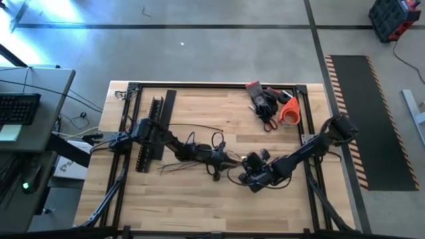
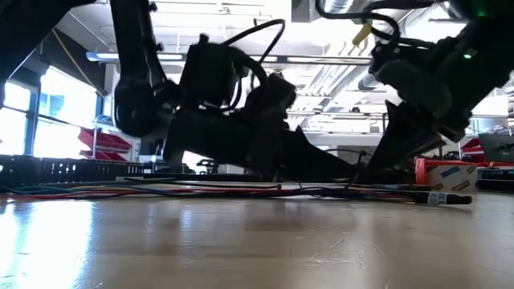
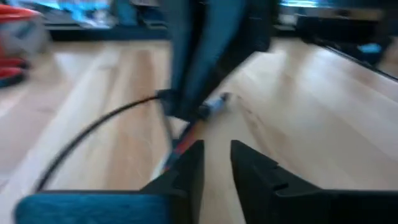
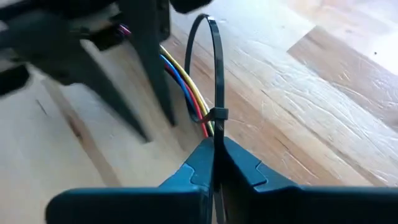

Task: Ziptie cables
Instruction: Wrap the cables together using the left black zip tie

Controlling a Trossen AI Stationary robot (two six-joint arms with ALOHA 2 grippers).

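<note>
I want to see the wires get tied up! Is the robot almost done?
Partly. Done: a zip tie is already looped around the cables. In hand: the right gripper is shut on the tie's tail, while the left gripper, slightly open, sits close by. Left: the loop looks loose, so it probably needs pulling snug.

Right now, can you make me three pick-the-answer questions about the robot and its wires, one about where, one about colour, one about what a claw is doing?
1. Where do the scissors lie?
A. far right part of the table, by the gloves
B. under the left arm
C. on the floor

2. What colour is the zip tie looped round the cables?
A. white
B. black
C. green

3. What is the right claw doing?
A. standing wide open
B. holding the tape roll
C. pinching the zip tie's tail

Answers: 1 A, the high view shows them beside the gloves. 2 B, the loop is black in the right wrist view. 3 C, its fingers are shut on the strap.
</note>
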